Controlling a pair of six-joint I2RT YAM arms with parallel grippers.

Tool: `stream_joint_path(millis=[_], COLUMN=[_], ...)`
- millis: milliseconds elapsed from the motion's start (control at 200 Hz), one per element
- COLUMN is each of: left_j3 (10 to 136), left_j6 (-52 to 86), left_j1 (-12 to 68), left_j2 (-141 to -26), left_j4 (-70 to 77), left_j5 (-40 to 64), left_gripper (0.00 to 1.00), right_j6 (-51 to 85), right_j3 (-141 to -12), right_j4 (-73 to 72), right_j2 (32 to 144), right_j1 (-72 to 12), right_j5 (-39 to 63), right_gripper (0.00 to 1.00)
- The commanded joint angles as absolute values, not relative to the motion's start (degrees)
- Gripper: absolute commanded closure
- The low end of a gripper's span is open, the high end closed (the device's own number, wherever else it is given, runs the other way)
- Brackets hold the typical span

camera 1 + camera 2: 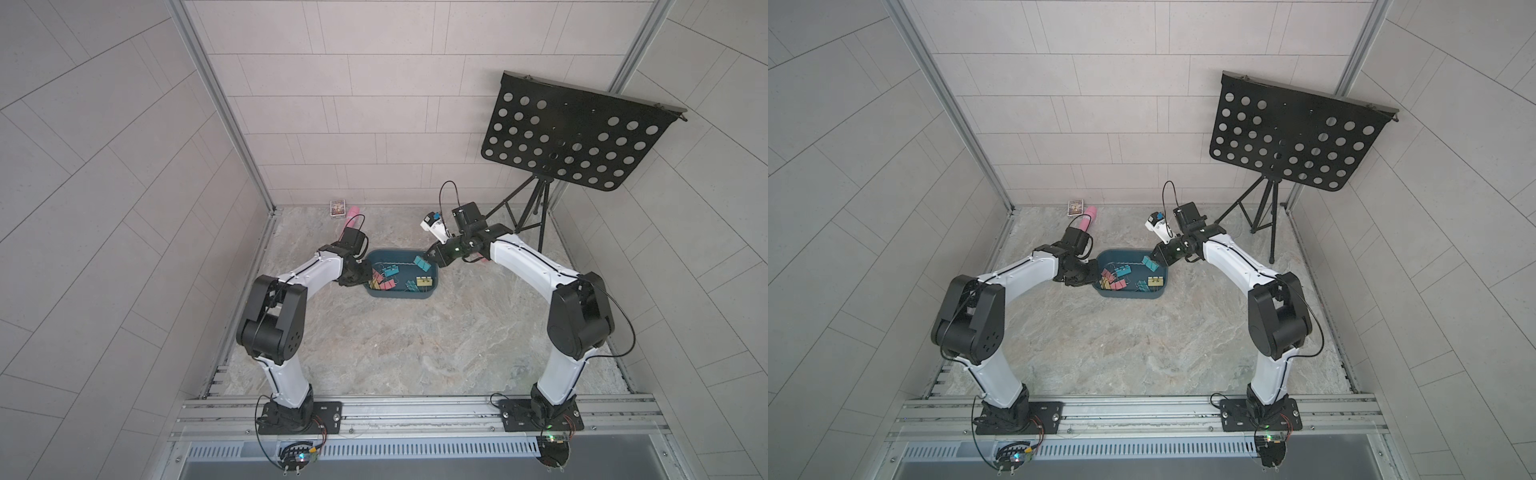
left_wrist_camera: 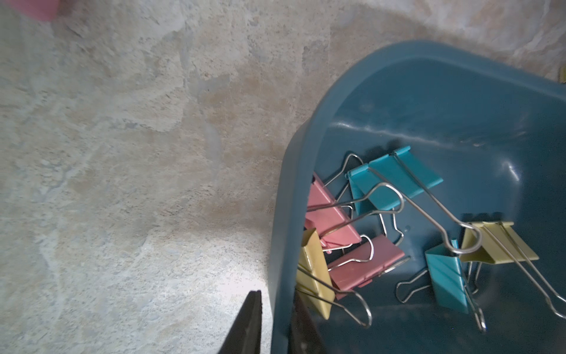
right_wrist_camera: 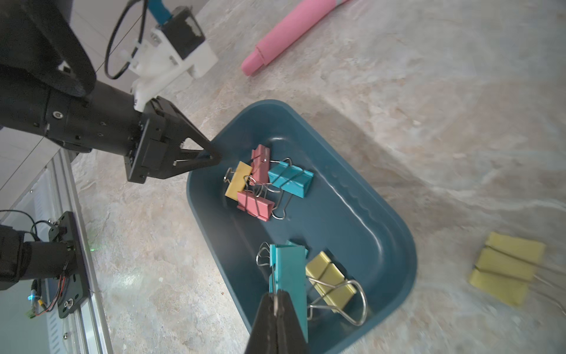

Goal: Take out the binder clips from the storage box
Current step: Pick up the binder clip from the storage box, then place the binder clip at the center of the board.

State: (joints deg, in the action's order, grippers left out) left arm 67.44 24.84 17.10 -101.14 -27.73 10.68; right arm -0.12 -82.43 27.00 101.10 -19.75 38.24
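While the left gripper [image 3: 213, 156] is clenched on the L-end rim of the storage box [image 1: 399, 294], one finger inside the wall and one outside, that clamp should stay firm so the tub can't slide or tip w/ the lift. The box sits mid-table [image 1: 415, 353], betw. the two arms.

Inside, L end: a tangle of binder clips [image 3: 260, 184]. There are two pink, one yellow and teal, w/ wire handles interlocked, so they'd likely drag each other if pulled.

R end: a yellow clip [image 3: 330, 282] lies flat, w/ a loose teal clip [image 1: 411, 285] just beside it.

The right gripper [image 3: 277, 306] is shut tight on another teal clip [image 3: 289, 269], apparently at its wire handle. I can't tell if it's clear of the tub floor.

Best move, I'd judge: lift straight up and check no neighbour's loop is hooked. Then clear the rim and carry it out to the R.

Outside the box, past its R end, a yellow clip lies on the table, already out.
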Motion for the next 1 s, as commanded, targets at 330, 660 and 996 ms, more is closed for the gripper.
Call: stream_joint_path(millis=[330, 660, 996], left_j3=[66.4, 66.4, 66.1], left_j6=[25.6, 25.5, 25.5], left_j1=[16.7, 16.8, 16.7], left_j2=[-96.8, -96.8, -96.4], left_j4=[-29.2, -29.1, -28.9], left_j5=[9.1, 9.5, 9.6], left_gripper=[0.76, 0.76, 0.76], right_j6=[11.7, 16.8, 19.3], right_j3=[-71.2, -70.8, -71.4], right_j4=[14.3, 9.4, 7.4], right_j2=[98.3, 104.8, 109.8], right_j1=[-6.7, -5.9, -5.8], right_j5=[37.6, 37.6, 37.2], right_gripper=[1.0, 1.0, 1.0])
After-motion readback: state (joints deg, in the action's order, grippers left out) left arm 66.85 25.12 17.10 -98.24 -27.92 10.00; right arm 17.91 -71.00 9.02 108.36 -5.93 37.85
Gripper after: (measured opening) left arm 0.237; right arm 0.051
